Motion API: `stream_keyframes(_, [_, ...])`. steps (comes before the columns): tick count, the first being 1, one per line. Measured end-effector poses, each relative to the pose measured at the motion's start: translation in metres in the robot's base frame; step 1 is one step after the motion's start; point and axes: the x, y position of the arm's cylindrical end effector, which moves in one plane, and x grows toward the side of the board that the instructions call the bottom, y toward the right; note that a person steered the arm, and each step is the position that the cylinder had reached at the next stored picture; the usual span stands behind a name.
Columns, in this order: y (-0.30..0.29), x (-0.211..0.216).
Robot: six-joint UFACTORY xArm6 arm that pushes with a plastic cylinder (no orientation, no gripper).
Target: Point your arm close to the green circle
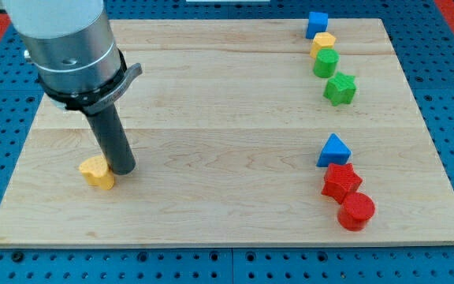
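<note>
Eight blocks lie on the board (pixel 211 118). My tip (pixel 124 169), a bare rod gripping nothing, touches the yellow heart (pixel 96 171) at left. Far right sits the green circle (pixel 325 62).

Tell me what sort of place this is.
Likely a robotics lab bench: a wooden board on a blue perforated table, coloured blocks such as the green circle, and my tip beside a yellow block.
</note>
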Motion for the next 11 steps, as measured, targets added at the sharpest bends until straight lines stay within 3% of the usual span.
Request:
stream_keyframes(2, [-0.039,0.006])
stream_keyframes(4, [0.060,-0.060])
stream_keyframes(5, [0.092,-0.069])
stream_keyframes(6, [0.137,-0.069])
stream_keyframes(8, [0.147,-0.054])
stream_keyframes(11, [0.285,-0.074])
